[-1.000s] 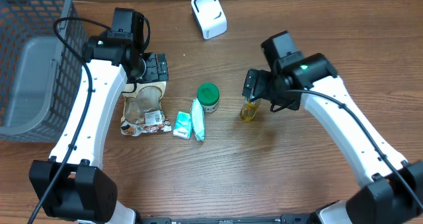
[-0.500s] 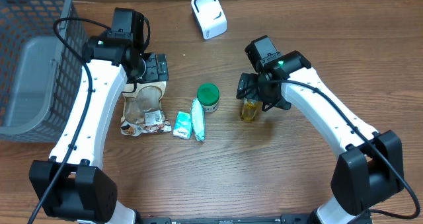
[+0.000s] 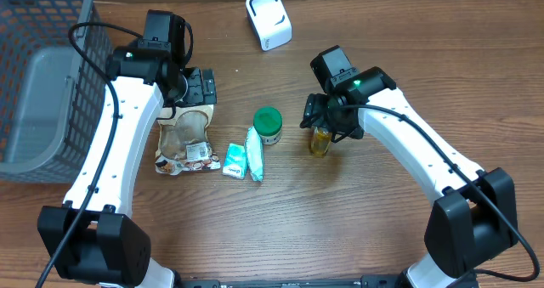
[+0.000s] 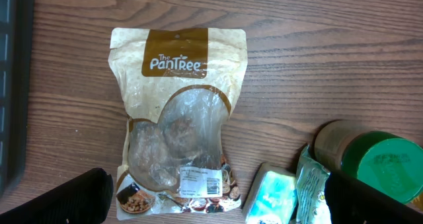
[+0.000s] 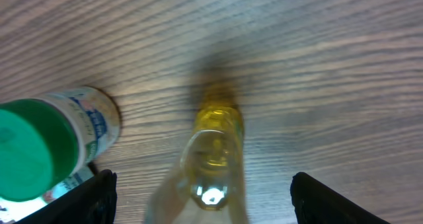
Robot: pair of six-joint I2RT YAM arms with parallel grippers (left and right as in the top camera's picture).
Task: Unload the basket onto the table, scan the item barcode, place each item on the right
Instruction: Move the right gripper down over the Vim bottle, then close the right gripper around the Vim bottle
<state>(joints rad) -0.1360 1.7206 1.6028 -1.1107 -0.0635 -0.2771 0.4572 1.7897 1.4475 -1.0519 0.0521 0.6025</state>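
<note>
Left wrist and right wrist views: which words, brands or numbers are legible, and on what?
"The PanTRee": brand print on the snack pouch.
White sticker on that pouch: too small to read.
Teal packet: print too blurred.
Green-lidded jar label: blurred, unreadable.
Yellow bottle: no text visible.

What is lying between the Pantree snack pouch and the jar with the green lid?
A small teal packet and a longer crinkly packet, seen in the overhead view.

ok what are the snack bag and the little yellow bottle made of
The snack bag looks like glossy plastic film, with a clear window showing the food. The little yellow bottle is see-through with yellow liquid inside: glass or clear plastic, I cannot tell.
</note>
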